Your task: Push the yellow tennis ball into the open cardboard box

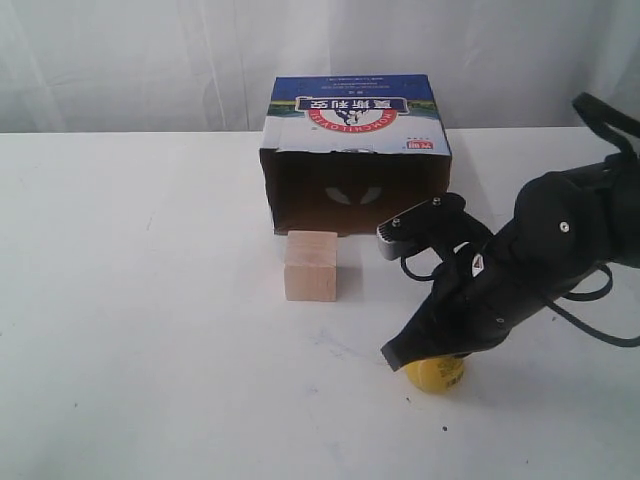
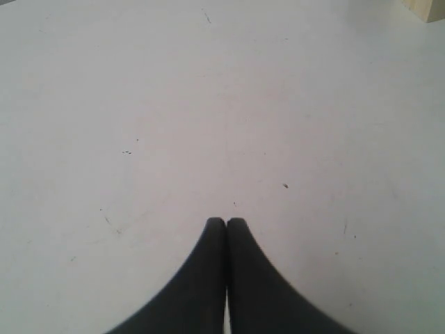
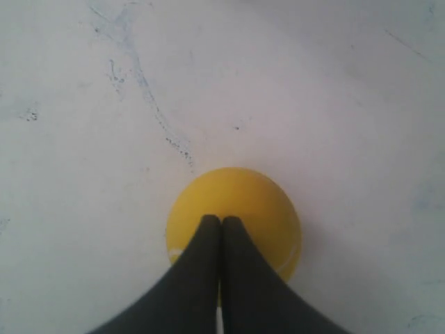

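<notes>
The yellow tennis ball (image 1: 437,374) lies on the white table near the front right, apart from the open cardboard box (image 1: 355,150) that stands at the back middle with its dark opening facing forward. My right gripper (image 1: 393,356) is shut, its tips together just over the ball's top and against it. In the right wrist view the ball (image 3: 236,198) sits directly under the shut right gripper (image 3: 221,221). My left gripper (image 2: 226,223) is shut over bare table and holds nothing; the exterior view does not show it.
A pale wooden cube (image 1: 311,265) stands in front of the box's opening, between box and ball; its corner (image 2: 425,8) shows at the edge of the left wrist view. The right arm (image 1: 560,250) reaches in from the right. White curtain behind.
</notes>
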You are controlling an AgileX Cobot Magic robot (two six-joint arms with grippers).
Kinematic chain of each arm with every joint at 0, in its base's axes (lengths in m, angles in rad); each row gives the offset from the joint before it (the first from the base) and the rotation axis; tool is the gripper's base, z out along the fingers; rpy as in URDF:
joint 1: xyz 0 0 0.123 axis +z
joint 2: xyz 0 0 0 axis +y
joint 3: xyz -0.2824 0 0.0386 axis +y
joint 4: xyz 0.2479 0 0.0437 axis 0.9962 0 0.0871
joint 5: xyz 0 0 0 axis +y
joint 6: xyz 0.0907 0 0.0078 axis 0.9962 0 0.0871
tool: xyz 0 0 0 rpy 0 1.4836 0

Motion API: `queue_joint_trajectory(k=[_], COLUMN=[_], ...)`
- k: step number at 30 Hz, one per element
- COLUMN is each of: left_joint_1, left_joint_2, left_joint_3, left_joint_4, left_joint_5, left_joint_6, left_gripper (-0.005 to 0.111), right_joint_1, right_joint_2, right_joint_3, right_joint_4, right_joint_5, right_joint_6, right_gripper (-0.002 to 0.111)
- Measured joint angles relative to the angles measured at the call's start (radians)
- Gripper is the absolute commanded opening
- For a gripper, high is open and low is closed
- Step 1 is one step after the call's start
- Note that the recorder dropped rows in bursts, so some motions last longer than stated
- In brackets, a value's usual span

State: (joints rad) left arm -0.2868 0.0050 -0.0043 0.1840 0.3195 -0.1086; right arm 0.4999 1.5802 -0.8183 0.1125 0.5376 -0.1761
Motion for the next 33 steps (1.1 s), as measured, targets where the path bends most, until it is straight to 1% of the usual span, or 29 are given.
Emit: queue_joint_trajectory(k=[7, 15, 20, 24, 29, 33], left_joint_1=[0.000, 0.000, 0.000, 0.000, 0.000, 0.000], left_joint_2=[0.000, 0.000, 0.000, 0.000, 0.000, 0.000], left_joint_3=[0.000, 0.000, 0.000, 0.000, 0.000, 0.000], left_joint_4=[0.000, 0.000, 0.000, 0.000, 0.000, 0.000], left_joint_5=[0.000, 0.000, 0.000, 0.000, 0.000, 0.000], left_joint_6=[0.000, 0.000, 0.000, 0.000, 0.000, 0.000], left_gripper=[0.000, 0.000, 0.000, 0.000, 0.000, 0.000], right_joint_1=[0.000, 0.000, 0.000, -0.004, -0.030, -0.073], right_joint_2=[0.005, -0.015, -0.070, -0.071, -0.009, 0.075], right_joint_3=[-0.029, -0.162, -0.183, -0.184, -0.184, -0.184], right_joint_4=[-0.023, -0.072, -0.102, -0.159, -0.186, -0.203], right_joint_5=[-0.022, 0.049, 0.089, 0.120, 0.098, 0.026], right_joint_6=[0.000, 0.000, 0.000, 0.016, 0.020, 0.024], right_gripper=[0.000, 0.000, 0.000, 0.000, 0.000, 0.000])
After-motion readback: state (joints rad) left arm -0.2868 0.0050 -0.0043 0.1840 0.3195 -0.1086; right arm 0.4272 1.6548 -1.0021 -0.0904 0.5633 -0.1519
